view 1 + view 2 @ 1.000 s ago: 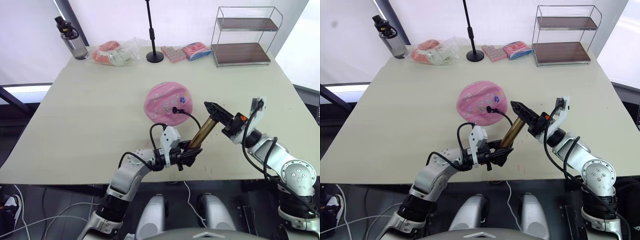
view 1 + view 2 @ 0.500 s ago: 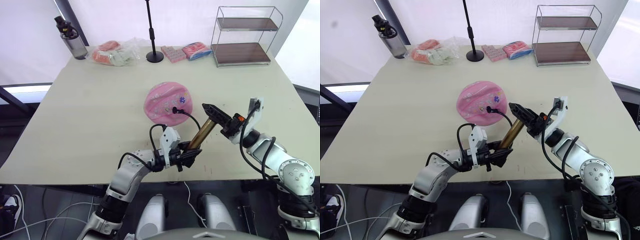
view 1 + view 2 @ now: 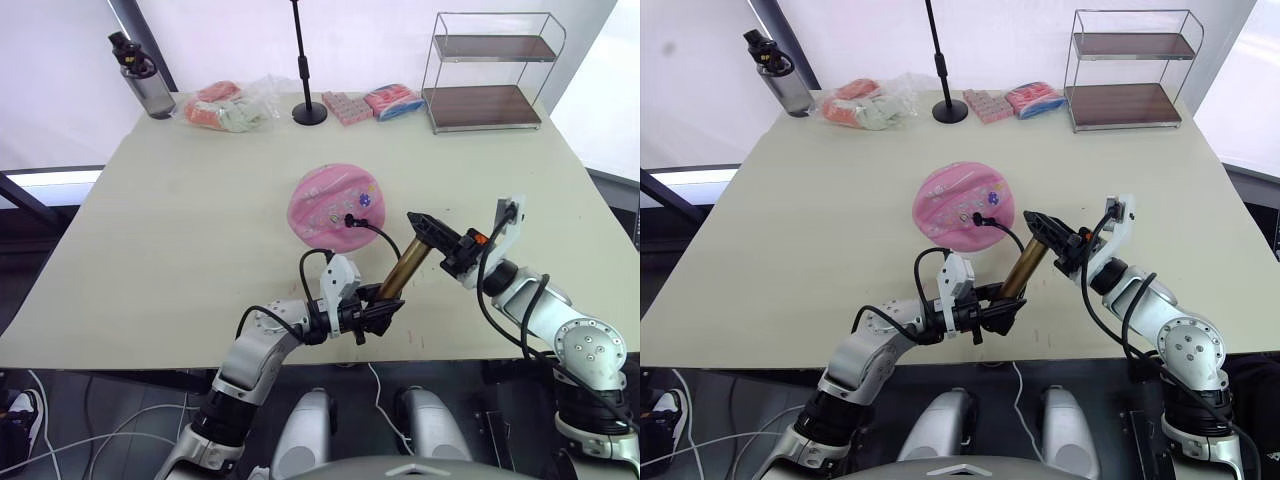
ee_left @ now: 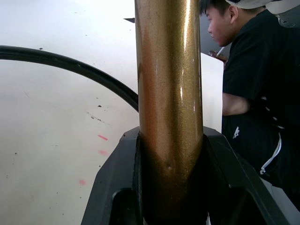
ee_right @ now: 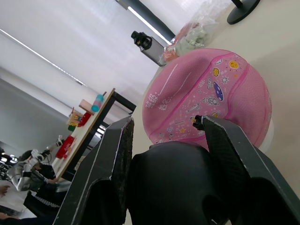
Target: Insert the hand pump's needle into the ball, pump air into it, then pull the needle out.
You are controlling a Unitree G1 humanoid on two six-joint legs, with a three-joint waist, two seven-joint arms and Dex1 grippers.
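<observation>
Both hands grip the tilted hand pump (image 3: 406,271) in front of the ball (image 3: 335,203).
Far across the counter (image 3: 180,210) sit a bottle (image 3: 147,86), bagged packets (image 3: 225,106), a stand base (image 3: 310,112) and a wire shelf (image 3: 487,70). The needle is too small to make out where the hose (image 3: 375,229) meets the ball. Left hand (image 3: 378,315) clamps the low end; right hand (image 3: 440,238) closes on the handle.

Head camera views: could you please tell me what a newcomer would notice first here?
The dented pink ball at the middle of the table draws the eye, with the black hose's needle fitting at its near side. Just nearer, the gold-bronze hand pump slants between the two tools: the left tool clamps its lower end, the right tool grips its black T-handle.
</observation>
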